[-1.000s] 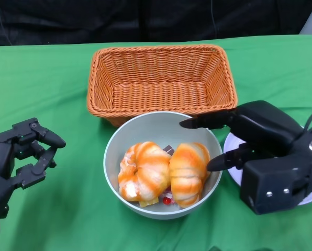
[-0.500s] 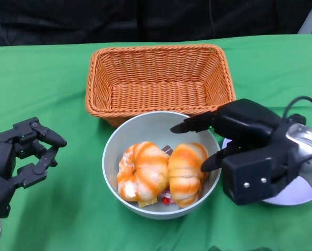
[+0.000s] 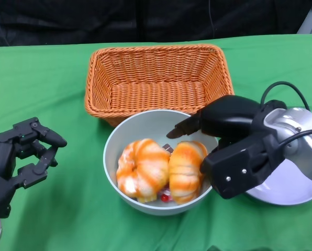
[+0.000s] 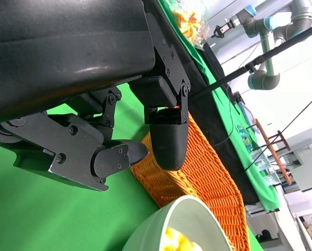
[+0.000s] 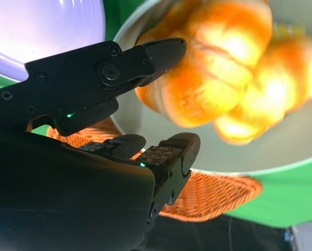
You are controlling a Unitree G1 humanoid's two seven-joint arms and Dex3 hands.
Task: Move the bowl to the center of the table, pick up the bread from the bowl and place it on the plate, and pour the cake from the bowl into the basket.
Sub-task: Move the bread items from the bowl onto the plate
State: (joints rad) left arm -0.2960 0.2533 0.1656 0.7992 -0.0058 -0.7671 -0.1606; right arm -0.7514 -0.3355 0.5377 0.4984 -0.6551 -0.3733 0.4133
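A pale green bowl (image 3: 115, 148) sits mid-table, just in front of the orange wicker basket (image 3: 158, 78). Two orange-and-white striped breads (image 3: 143, 170) (image 3: 186, 168) fill it. Between them peeks a small cake (image 3: 166, 197), mostly hidden. My right hand (image 3: 234, 144) hangs over the bowl's right rim, its fingers (image 3: 185, 127) spread above the right bread and holding nothing. In the right wrist view the fingers (image 5: 161, 52) bracket the bread (image 5: 213, 78) without closing on it. The pale purple plate (image 3: 289, 191) lies right of the bowl, partly under that hand. My left hand (image 3: 20, 157) rests empty at the left, fingers loosely bent.
The basket (image 4: 208, 172) is empty and touches the bowl's (image 4: 187, 219) far rim. Green cloth covers the table (image 3: 51, 78), with a dark backdrop beyond its far edge. A black cable (image 3: 281, 86) loops above my right wrist.
My right hand has moved left from over the plate to over the bowl's right rim and the right bread, uncovering more of the plate. The left hand has stayed put.
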